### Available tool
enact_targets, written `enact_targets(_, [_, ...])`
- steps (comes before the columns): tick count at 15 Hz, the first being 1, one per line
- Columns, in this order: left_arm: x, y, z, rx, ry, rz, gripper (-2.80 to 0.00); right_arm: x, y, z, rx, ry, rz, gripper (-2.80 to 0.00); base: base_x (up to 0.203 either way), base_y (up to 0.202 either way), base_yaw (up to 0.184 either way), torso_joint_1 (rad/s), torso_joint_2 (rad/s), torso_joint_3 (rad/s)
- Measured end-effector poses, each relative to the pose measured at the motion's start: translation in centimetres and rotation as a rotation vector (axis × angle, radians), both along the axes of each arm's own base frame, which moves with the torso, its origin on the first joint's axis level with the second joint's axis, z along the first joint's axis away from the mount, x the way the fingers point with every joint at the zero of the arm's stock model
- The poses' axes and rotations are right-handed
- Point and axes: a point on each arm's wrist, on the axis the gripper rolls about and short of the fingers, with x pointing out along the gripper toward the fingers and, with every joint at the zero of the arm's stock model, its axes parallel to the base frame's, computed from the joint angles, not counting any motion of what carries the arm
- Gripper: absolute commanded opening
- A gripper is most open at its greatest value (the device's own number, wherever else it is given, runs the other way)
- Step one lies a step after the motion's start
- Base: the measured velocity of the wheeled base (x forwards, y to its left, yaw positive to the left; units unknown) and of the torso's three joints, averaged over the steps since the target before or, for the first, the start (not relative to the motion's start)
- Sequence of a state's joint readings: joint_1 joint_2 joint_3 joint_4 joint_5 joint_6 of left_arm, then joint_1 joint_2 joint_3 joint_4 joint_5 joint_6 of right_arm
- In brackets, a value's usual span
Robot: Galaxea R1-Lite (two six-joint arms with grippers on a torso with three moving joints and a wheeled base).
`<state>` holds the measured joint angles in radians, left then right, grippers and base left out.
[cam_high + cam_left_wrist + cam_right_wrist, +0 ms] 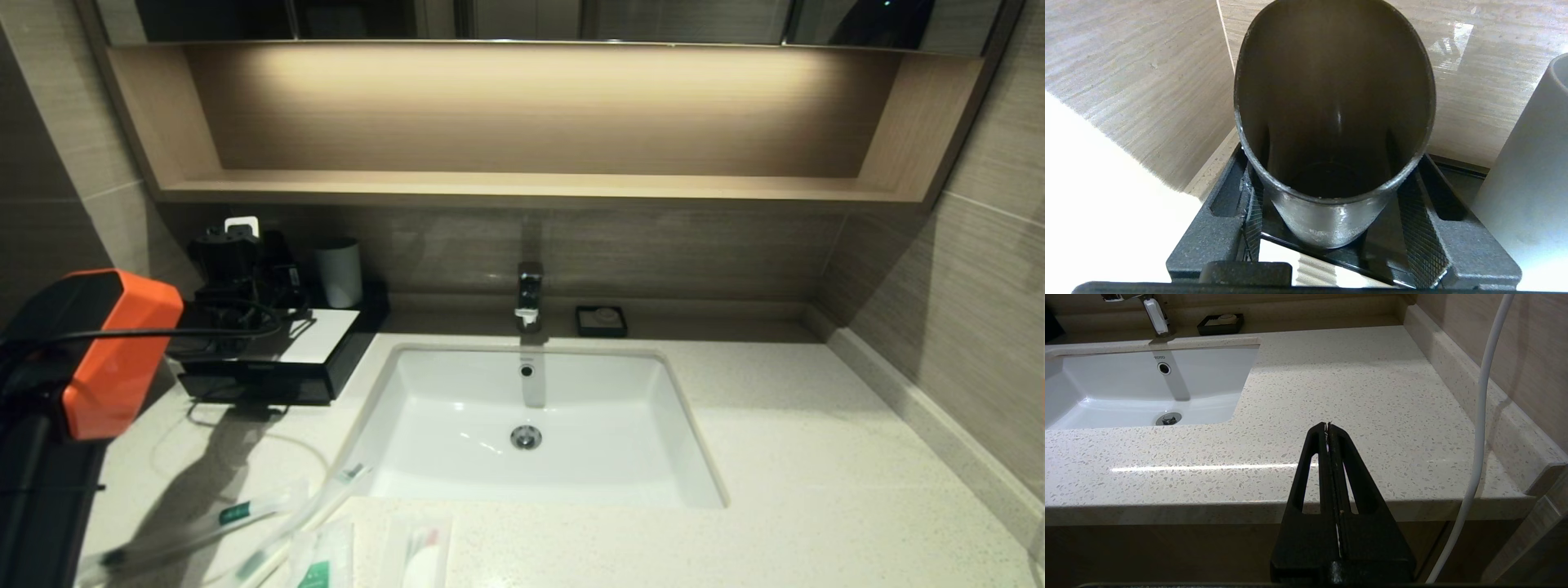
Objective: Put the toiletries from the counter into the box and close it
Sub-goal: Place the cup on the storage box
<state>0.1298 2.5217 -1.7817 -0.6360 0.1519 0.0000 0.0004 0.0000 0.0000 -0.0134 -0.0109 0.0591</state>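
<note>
Jaws on the left gripper are pinching the black cup low on its body, one ribbed pad on each side, mouth of the cup tipped toward the wrist camera. From the head view the left gripper sits over the back of the box, next to the white cup, which stands just beside the black one. My read: the cups stand on the dark back part of the box, and the arm is dealing with the black cup so the box can be worked, but I can't tell whether it's being lifted off or set down.

Right gripper has its fingers pressed together, nothing between them, parked at the front edge of the counter, right of the sink. Idle.

Toiletries aren't in the box yet. Two toothbrush packets lie slanted on the counter at the sink's near left corner, with a green-marked sachet and a packet with a white round piece just beside them at the front edge. They're laid out within easy reach of the left arm, well apart from the box.

Box drawer front looks flush in the head view, so probably not opened. Task is at an early stage by my judgement.

Risk: cup is smooth and gripped low, so it could tilt or knock the white cup.
</note>
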Motion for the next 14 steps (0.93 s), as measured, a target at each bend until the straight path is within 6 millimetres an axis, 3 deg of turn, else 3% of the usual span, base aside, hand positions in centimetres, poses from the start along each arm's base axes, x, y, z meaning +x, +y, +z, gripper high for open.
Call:
enact_targets(4, [0.02,-0.16,-0.24,0.001,0.005,-0.004,-2.8,0.0,0.0,0.0,0.0,0.0,0.0,-2.8,0.0,0.0,0.0,0.0,0.0,0.0])
enact_targets(5, [0.03,-0.2,-0.25,-0.003,0.003,-0.004,-2.27,0.0,0.0,0.0,0.0,0.0,0.0,-2.8,0.0,0.0,0.0,0.0,0.0,0.0])
enact_targets(6, [0.03,-0.26,-0.25,-0.003,0.003,-0.003,0.0,0.0,0.0,0.0,0.0,0.0,0.0,-2.8,0.0,0.0,0.0,0.0,0.0,0.0])
enact_targets(14, [0.15,-0.87,-0.76,0.0,0.019,-0.016,0.0,0.0,0.0,0.0,0.0,0.0,0.001,-2.8,0.0,0.0,0.0,0.0,0.0,0.0])
